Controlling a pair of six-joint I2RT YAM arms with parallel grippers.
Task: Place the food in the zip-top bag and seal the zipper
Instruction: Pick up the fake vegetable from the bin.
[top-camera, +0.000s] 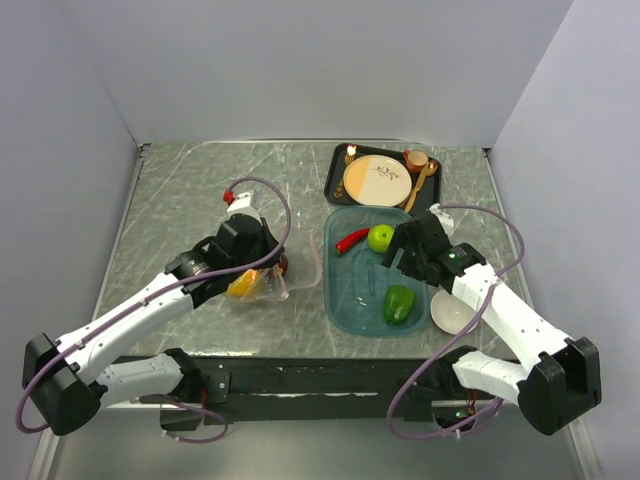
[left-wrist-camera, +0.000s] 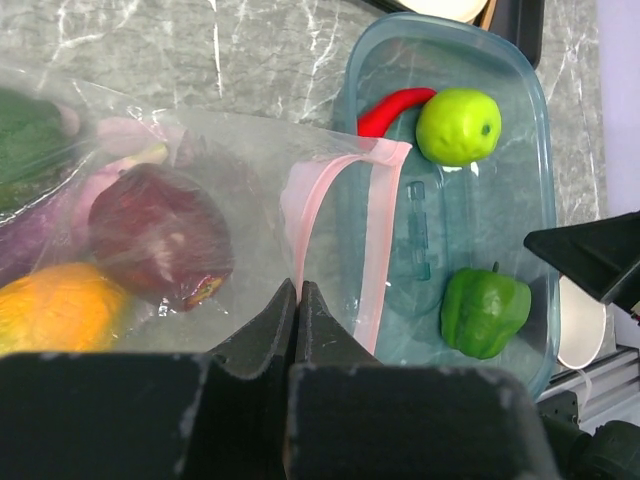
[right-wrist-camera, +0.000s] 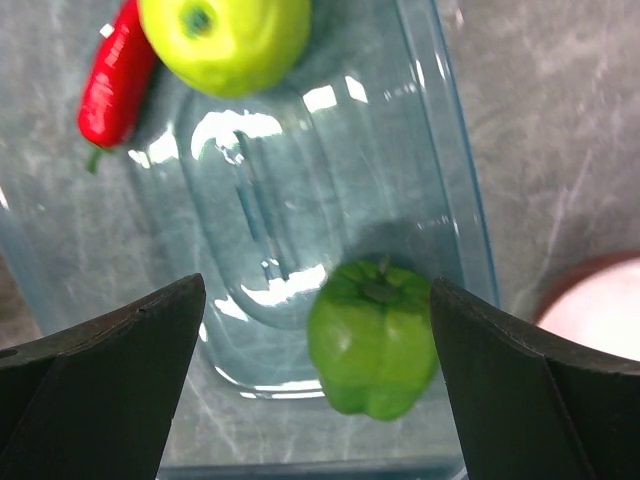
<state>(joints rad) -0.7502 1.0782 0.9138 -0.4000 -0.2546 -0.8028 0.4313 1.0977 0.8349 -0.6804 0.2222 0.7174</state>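
Pinching zip-top bag (left-wrist-camera: 250, 170) near zipper (left-wrist-camera: 384, 235) with left hand (left-wrist-camera: 297, 310); right hand (right-wrist-camera: 318, 300) spread above green pepper (right-wrist-camera: 375, 350). Risk: floppy mouth collapsing, blocking drop.

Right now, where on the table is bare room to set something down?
Bare: the far-left table, behind the bag and left of the black tray. Crowded: the right side, with teal tray, bowl and right gripper.
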